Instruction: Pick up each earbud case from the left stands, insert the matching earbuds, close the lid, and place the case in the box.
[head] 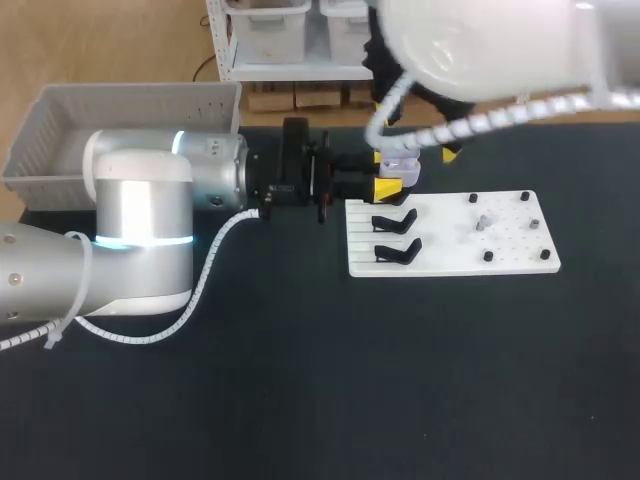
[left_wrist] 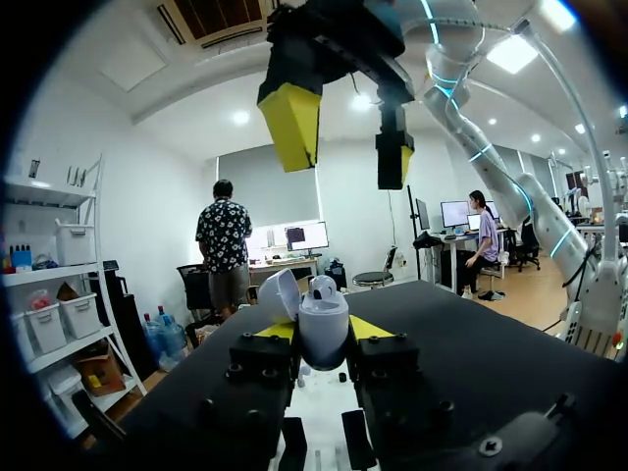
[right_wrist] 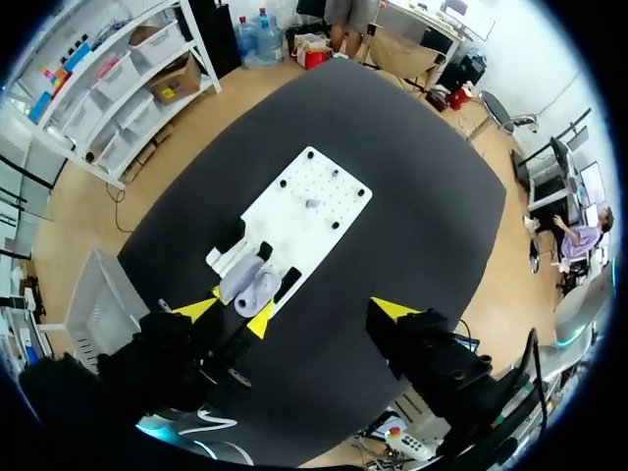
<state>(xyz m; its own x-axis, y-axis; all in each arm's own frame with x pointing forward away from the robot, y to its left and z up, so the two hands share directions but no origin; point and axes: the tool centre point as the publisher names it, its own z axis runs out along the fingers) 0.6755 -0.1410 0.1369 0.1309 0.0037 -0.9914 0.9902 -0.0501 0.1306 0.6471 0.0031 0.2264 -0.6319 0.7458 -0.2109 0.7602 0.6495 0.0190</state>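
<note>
My left gripper [head: 394, 182] is shut on a pale lavender earbud case [head: 401, 165], held at the far left corner of the white board [head: 500, 258]. In the left wrist view the case [left_wrist: 324, 329] stands upright between the yellow tips of my left gripper [left_wrist: 324, 339], its lid [left_wrist: 278, 294] swung open to one side. My right gripper [left_wrist: 343, 142] hangs open straight above it, nothing between its fingers. From the right wrist, the right gripper [right_wrist: 294, 312] straddles the case [right_wrist: 250, 283] from high up. A small grey earbud [head: 483, 222] lies on the board.
Two empty black stands [head: 395, 220] [head: 398, 250] sit on the board's left part, with small black pegs around the earbud. A grey perforated box [head: 60, 130] stands at the far left. My right arm [head: 480, 40] covers the table's far middle.
</note>
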